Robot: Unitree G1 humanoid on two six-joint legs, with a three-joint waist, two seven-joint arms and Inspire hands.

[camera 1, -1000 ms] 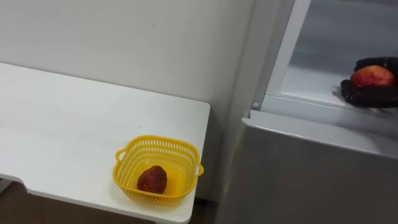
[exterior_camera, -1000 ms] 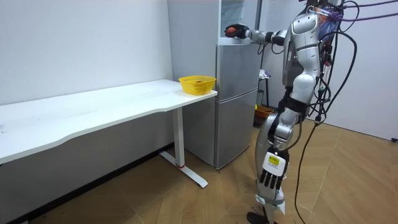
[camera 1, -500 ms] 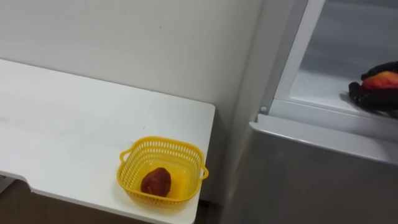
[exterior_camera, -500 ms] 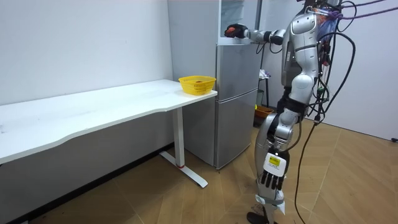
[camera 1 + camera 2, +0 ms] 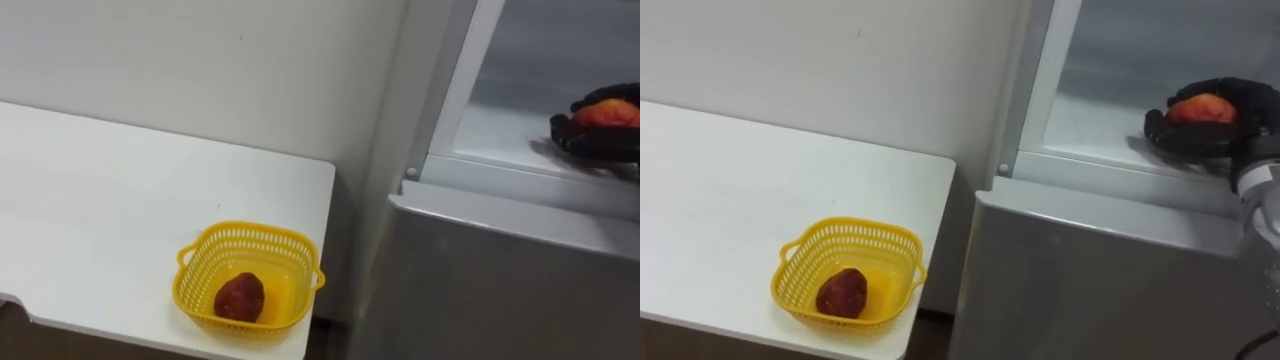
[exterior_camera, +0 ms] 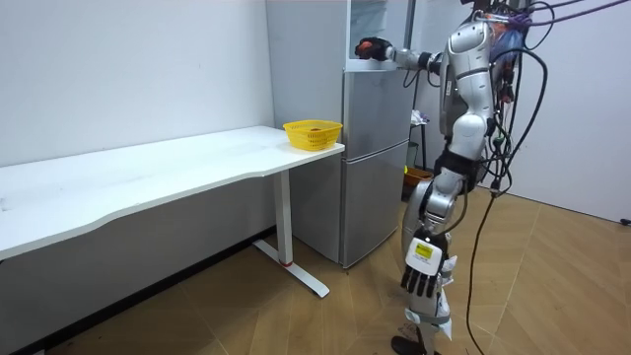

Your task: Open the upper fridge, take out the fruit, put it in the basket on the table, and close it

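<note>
A red fruit point(image 5: 1202, 106) held in the upper fridge point(image 5: 1110, 60)
The right hand point(image 5: 1215, 138) cups the red fruit, its dark fingers point(image 5: 1158, 129) curled round it, just above the shelf point(image 5: 1090, 120). The left hand point(image 6: 426, 281) hangs down, fingers loose.

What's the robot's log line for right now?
right hand: shut on red-yellow fruit, in upper fridge | left hand: open, hanging | yellow basket: on table, holds dark red fruit
</note>
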